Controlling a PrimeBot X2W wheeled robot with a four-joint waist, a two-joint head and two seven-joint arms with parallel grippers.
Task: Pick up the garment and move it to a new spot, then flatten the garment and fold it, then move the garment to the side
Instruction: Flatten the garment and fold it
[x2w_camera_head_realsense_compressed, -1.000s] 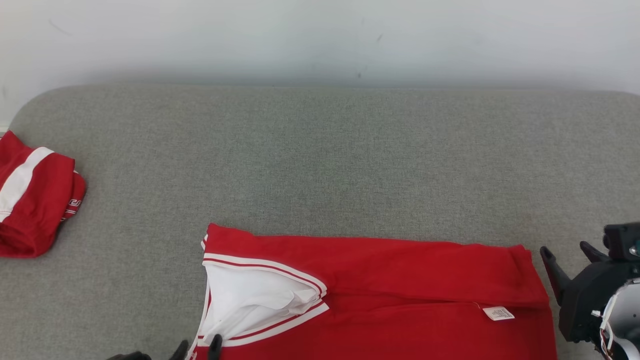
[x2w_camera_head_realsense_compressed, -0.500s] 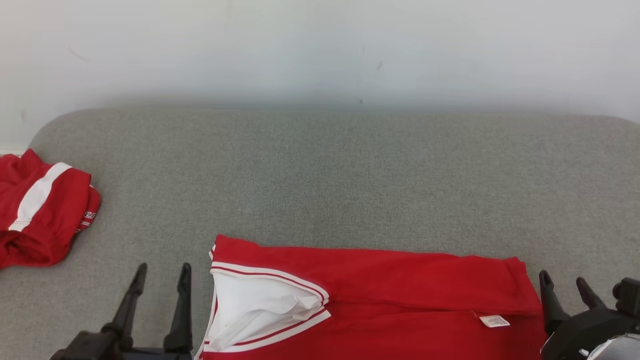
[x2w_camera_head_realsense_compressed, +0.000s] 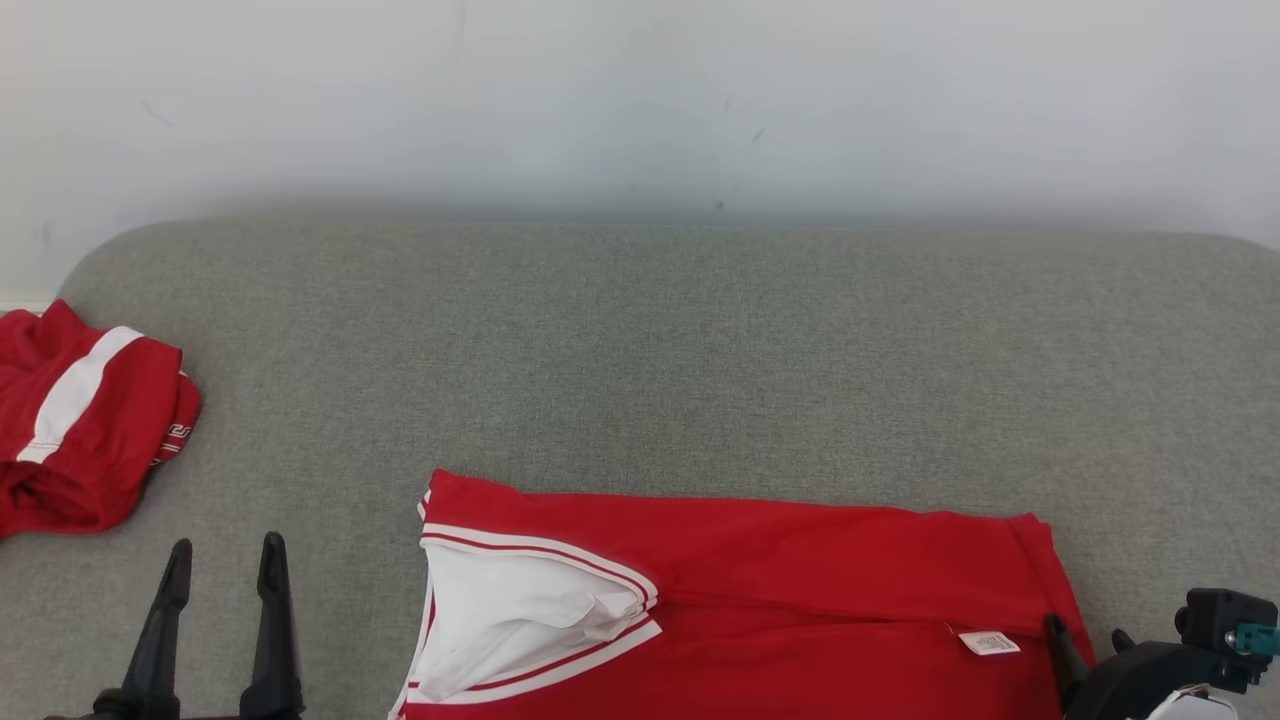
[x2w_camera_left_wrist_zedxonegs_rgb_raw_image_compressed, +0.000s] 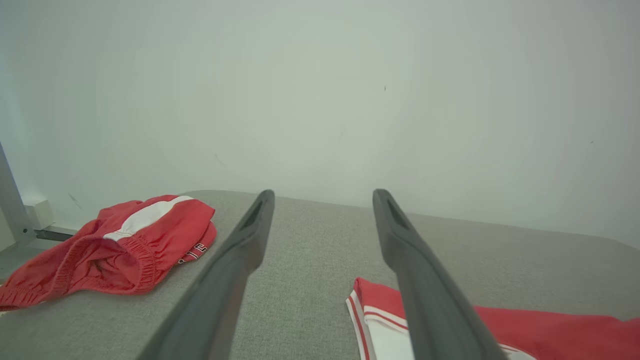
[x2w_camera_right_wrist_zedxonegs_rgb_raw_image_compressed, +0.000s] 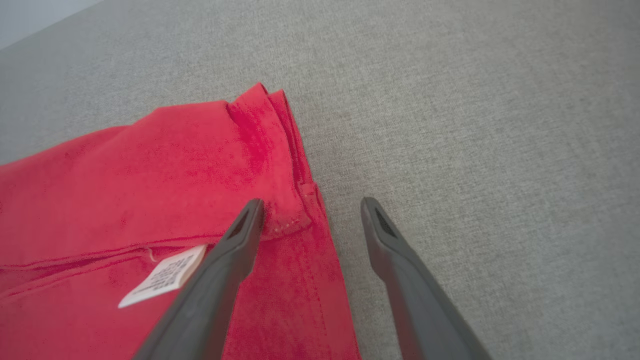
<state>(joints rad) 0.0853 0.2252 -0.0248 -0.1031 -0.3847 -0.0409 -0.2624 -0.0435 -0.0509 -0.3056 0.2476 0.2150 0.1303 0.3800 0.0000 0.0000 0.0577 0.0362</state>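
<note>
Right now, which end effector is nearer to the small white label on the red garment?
Right. The right end effector hovers at the right edge of the red garment, just beside the white label. The left end effector stands beyond the white-trimmed end, far from it.

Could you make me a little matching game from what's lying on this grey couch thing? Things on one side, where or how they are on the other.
Things:
1. flat red garment
2. bunched red clothing
3. white label
4. left gripper

Places or states:
a. in a heap at the far left of the grey surface
b. open, holding nothing, left of the flat piece
c. near the flat piece's right end
d. spread along the near edge, white panel at its left end

Pairs: 1-d, 2-a, 3-c, 4-b
</note>
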